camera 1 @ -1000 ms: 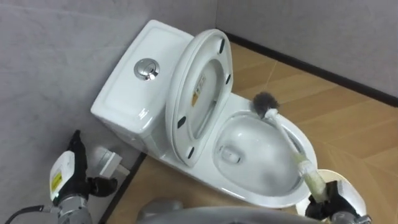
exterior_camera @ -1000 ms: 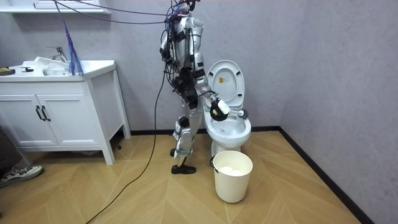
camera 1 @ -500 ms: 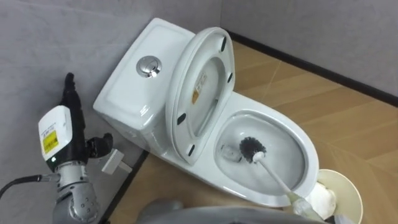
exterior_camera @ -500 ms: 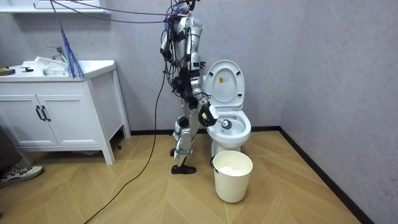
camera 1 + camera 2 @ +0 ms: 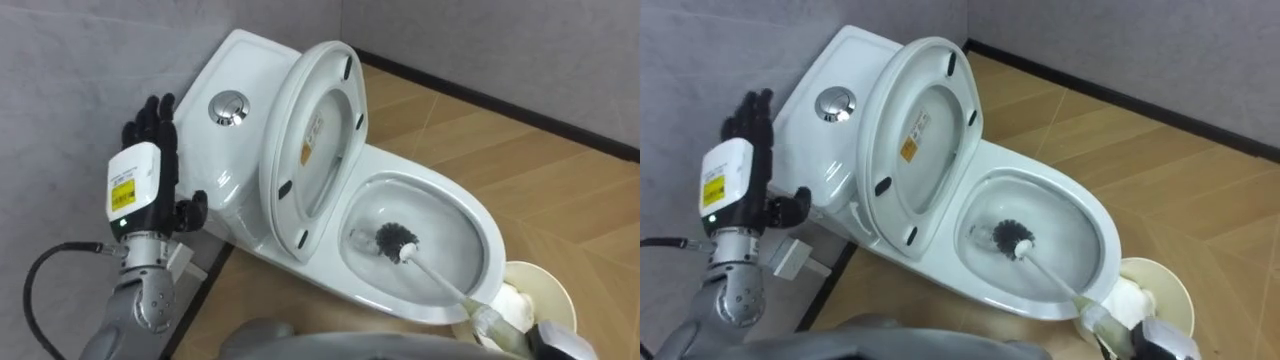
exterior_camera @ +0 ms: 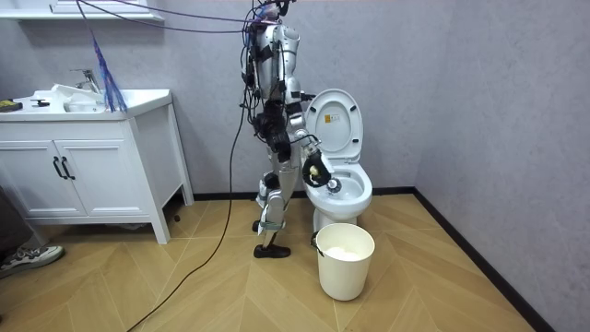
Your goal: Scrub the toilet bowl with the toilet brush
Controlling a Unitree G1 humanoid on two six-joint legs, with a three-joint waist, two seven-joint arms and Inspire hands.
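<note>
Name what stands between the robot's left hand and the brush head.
The raised seat stands between the left hand and the brush head in the bowl; left eye view.

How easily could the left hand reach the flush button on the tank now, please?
Probably easily: the left hand, open and raised, is beside the tank, with nothing between it and the flush button.

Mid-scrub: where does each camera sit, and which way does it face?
Left eye view: on the head, looking down into the toilet, brush inside it; left hand raised at left.
Right eye view: beside it, same scene and hand.
Room view: across the room, facing the whole robot standing at the toilet, bucket nearby.
All share toilet and bucket.
</note>
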